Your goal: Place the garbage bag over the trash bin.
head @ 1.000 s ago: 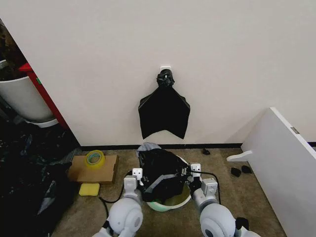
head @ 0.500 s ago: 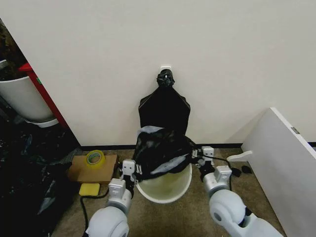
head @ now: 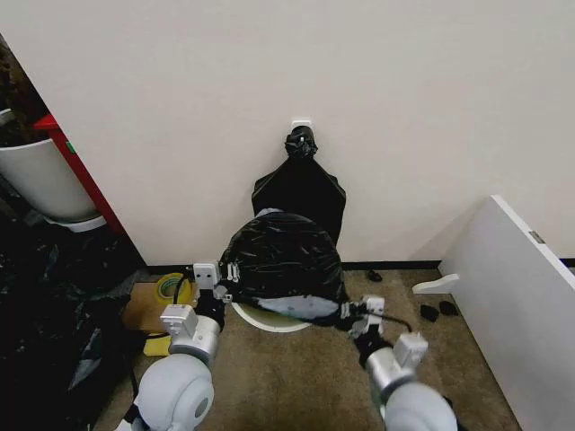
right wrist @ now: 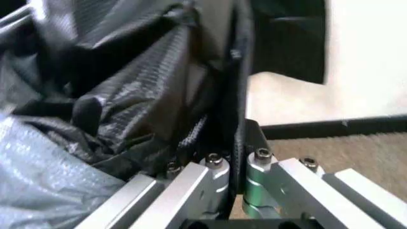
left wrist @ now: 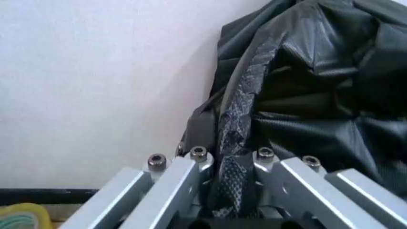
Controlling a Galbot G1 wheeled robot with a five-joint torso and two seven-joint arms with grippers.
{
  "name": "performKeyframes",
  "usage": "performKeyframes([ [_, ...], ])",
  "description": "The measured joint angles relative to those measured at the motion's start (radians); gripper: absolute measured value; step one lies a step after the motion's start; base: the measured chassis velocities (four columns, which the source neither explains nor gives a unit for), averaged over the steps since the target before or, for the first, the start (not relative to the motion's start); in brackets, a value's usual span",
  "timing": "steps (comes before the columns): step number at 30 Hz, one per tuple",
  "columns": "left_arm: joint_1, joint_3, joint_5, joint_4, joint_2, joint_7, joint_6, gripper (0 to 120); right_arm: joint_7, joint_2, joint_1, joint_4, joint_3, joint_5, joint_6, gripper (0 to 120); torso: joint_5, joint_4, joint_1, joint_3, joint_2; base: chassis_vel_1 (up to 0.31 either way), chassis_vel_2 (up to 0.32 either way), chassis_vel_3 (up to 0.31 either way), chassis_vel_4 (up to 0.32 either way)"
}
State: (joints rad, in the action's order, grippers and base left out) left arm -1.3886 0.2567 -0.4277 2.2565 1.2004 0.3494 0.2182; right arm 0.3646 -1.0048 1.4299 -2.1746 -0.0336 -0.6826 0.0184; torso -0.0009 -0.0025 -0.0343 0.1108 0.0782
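Garbage bag: we are holding the garbage bag spread between our two grippers, and it is bulging like a glossy black dome over the bin, close to the wall.

Bag rim: its greyish translucent edge is showing along the lower front, just above the bin's rim.

Trash bin: the trash bin is standing on the floor under the bag, and only a curved strip of its white rim is peeking out at the front; the bag is hiding the rest.

Left gripper: we are clamping the left gripper on the bag's left edge, beside the bin; in the left wrist view the fingers are pressing a bunched strip of the black film between them.

Right gripper: we are pinching the bag's right edge with the right gripper, which is sitting lower and nearer to us than the left one; in the right wrist view a taut fold of the bag is running straight into the closed fingers.

Surroundings: a flat black bag bundle is hanging on the wall behind, a roll of yellow tape is lying on a cardboard box to our left, and a white board is leaning on our right.
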Motion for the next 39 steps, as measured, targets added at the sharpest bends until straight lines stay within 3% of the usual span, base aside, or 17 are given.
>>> performKeyframes([
  [4,0.001,0.004,-0.01,-0.002,0.002,0.003,0.001,3,-0.054,-0.001,0.019,0.017,0.014,0.047,-0.031,11,0.0001,-0.0002,0.0,0.0,0.0,0.0,0.0,0.0,0.0],
  [6,0.003,0.009,-0.032,0.003,0.006,0.005,0.005,3,-0.116,-0.004,0.031,0.068,0.033,0.159,-0.048,21,0.0,0.0,0.0,0.0,0.0,0.0,0.0,0.0,0.0],
  [7,0.007,0.018,-0.052,0.014,0.007,0.007,0.014,3,-0.14,-0.01,0.024,0.137,0.032,0.29,-0.054,28,0.0004,0.0,0.0,0.0,0.0,0.0,0.0,0.0,0.0],
  [10,0.011,0.035,-0.063,0.015,0.006,0.013,0.024,3,-0.171,-0.019,0.014,0.198,0.006,0.39,-0.128,38,0.0007,0.0001,0.0,0.0,0.0,0.0,0.0,0.0,0.0],
  [13,0.017,0.053,-0.073,0.007,0.004,0.016,0.03,3,-0.215,-0.015,0.04,0.182,-0.021,0.404,-0.2,46,0.0,0.0,0.0,0.0,0.0,0.0,0.0,0.0,0.0],
  [18,0.008,0.1,-0.082,0.0,0.024,0.018,0.031,3,-0.342,0.024,0.074,0.198,-0.052,0.631,-0.382,68,0.0001,0.0002,0.0,0.0,0.0,0.0,0.0,0.0,0.0],
  [21,0.008,0.105,-0.084,-0.003,0.028,0.018,0.032,3,-0.382,0.027,0.085,0.193,-0.063,0.669,-0.445,74,0.0001,-0.0001,0.0,0.0,0.0,0.0,0.0,0.0,0.0],
  [22,0.006,0.105,-0.085,-0.004,0.032,0.018,0.032,3,-0.413,0.027,0.089,0.178,-0.071,0.696,-0.503,82,0.0002,-0.0002,0.0,0.0,0.0,0.0,0.0,0.0,0.0],
  [24,0.005,0.102,-0.085,-0.005,0.035,0.018,0.032,3,-0.419,0.025,0.089,0.17,-0.071,0.703,-0.521,84,0.0002,0.0,0.0,0.0,0.0,0.0,0.0,0.0,0.0],
  [27,-0.001,0.076,-0.078,0.0,0.046,0.019,0.034,3,-0.413,0.004,0.079,0.141,-0.043,0.744,-0.535,98,0.0,-0.0001,0.0,0.0,0.0,0.0,0.0,0.0,0.0],
  [33,-0.002,0.056,-0.077,0.009,0.052,0.022,0.051,3,-0.403,-0.021,0.04,0.178,-0.044,0.891,-0.54,100,0.0003,0.0,0.0,0.0,0.0,0.0,0.0,0.0,0.0],
  [35,0.0,0.054,-0.077,0.011,0.051,0.024,0.057,3,-0.384,-0.02,0.028,0.184,-0.039,0.91,-0.496,99,0.0002,0.0,0.0,0.0,0.0,0.0,0.0,0.0,0.0],
  [37,0.0,0.054,-0.077,0.012,0.051,0.025,0.058,3,-0.379,-0.018,0.024,0.184,-0.035,0.907,-0.477,96,0.0002,0.0,0.0,0.0,0.0,0.0,0.0,0.0,0.0],
  [39,0.003,0.052,-0.077,0.012,0.051,0.03,0.061,3,-0.38,-0.011,0.013,0.179,-0.025,0.893,-0.433,85,0.0002,0.0,0.0,0.0,0.0,0.0,0.0,0.0,0.0],
])
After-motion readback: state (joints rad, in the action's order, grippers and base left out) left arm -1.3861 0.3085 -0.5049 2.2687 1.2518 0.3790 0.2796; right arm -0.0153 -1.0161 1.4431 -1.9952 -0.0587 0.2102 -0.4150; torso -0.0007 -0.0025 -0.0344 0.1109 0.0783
